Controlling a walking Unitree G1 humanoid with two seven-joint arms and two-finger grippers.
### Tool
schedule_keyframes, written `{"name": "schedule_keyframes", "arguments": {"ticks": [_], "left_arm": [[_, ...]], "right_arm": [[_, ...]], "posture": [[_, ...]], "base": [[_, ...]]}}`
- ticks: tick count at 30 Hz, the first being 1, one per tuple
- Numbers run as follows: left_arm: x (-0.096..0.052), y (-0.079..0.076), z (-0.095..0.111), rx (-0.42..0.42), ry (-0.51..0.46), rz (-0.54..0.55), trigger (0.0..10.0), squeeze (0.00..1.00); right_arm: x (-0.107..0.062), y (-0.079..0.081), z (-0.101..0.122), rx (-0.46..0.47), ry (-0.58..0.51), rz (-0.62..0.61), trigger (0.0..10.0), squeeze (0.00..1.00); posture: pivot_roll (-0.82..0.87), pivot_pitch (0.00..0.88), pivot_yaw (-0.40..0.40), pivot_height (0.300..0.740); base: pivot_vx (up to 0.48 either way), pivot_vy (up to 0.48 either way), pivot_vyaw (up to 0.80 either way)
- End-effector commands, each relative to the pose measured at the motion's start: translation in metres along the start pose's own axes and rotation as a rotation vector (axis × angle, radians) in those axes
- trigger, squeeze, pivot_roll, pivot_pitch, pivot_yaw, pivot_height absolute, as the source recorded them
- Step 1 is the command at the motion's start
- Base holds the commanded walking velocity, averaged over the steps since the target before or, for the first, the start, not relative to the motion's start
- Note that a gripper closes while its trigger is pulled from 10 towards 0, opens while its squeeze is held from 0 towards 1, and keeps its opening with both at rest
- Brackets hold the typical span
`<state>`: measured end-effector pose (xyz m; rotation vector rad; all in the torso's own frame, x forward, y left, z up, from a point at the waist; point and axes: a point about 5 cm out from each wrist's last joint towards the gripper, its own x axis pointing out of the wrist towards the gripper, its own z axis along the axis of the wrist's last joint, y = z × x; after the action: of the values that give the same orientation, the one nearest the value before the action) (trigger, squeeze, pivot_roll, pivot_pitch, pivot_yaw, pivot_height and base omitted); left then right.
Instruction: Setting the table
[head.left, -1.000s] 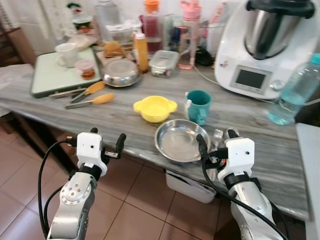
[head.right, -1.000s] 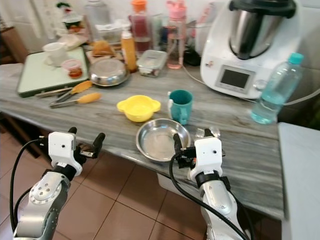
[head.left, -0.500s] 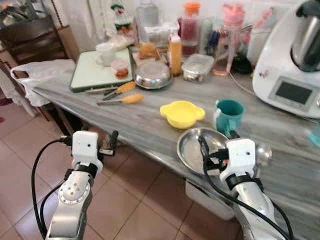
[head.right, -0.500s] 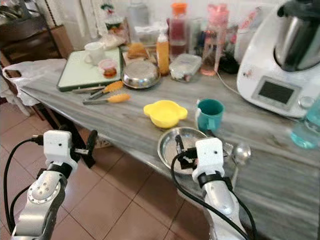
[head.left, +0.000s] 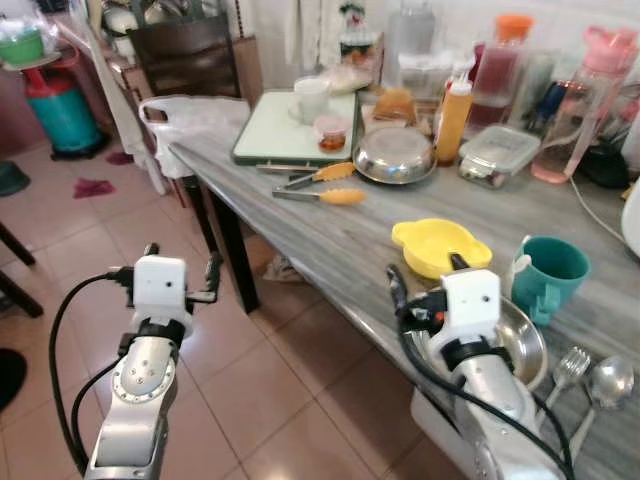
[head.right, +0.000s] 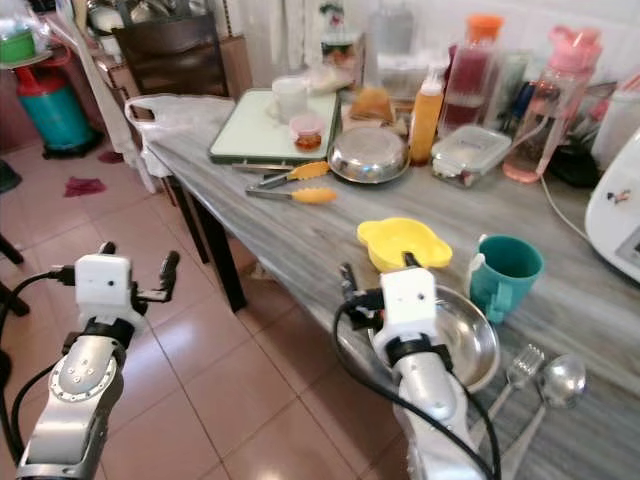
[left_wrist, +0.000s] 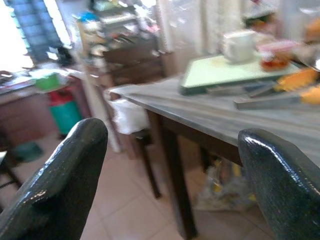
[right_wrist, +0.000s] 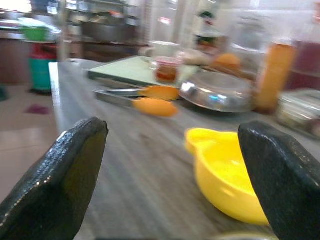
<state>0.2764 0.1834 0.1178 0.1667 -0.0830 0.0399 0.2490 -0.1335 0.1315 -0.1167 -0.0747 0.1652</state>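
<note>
On the grey wooden table (head.left: 330, 250) lie a yellow bowl (head.left: 440, 245), a teal mug (head.left: 552, 280), a steel plate (head.left: 525, 345), a fork (head.left: 567, 365) and a spoon (head.left: 610, 380). My right gripper (head.left: 425, 275) is open and holds nothing. It hovers at the table's near edge, just in front of the yellow bowl (right_wrist: 227, 182) and beside the plate. My left gripper (head.left: 182, 262) is open and holds nothing. It stays over the tiled floor, off the table's left corner (left_wrist: 130, 95).
Farther back are orange-tipped tongs (head.left: 325, 185), a steel bowl (head.left: 397, 155), a green tray (head.left: 285, 130) with a white cup (head.left: 312, 97), bottles and containers. A white bag (head.left: 195, 110) hangs at the table end. A dark chair (head.left: 190, 60) and a gas cylinder (head.left: 60, 105) stand at the left.
The camera has swung to the left, so the table now lies on the right and more floor shows. Both grippers stay open and empty.
</note>
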Motion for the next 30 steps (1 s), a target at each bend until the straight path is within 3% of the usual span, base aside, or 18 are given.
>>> {"name": "schedule_keyframes", "arguments": {"ticks": [1,19,30], "left_arm": [[-0.001,-0.0002,-0.0037,0.012,0.022,0.006,10.0,0.0],[-0.0009,0.0052,-0.0078,0.036,0.042,0.061,10.0,0.0],[-0.0004,0.0035,-0.0082,0.033,0.048,0.066,10.0,0.0]], "right_arm": [[-0.0002,-0.0025,0.0031,-0.007,-0.011,0.001,10.0,0.32],[0.0012,-0.0022,0.0033,0.002,-0.014,0.001,10.0,0.31],[-0.0002,-0.0022,0.0014,0.019,-0.007,-0.009,10.0,0.29]], "posture": [[-0.06,0.0,0.024,0.74],[-0.05,0.0,0.027,0.74],[-0.05,0.007,0.035,0.74]], "base": [[0.0,0.0,0.8],[0.0,0.0,0.78],[0.0,0.046,0.0]]}}
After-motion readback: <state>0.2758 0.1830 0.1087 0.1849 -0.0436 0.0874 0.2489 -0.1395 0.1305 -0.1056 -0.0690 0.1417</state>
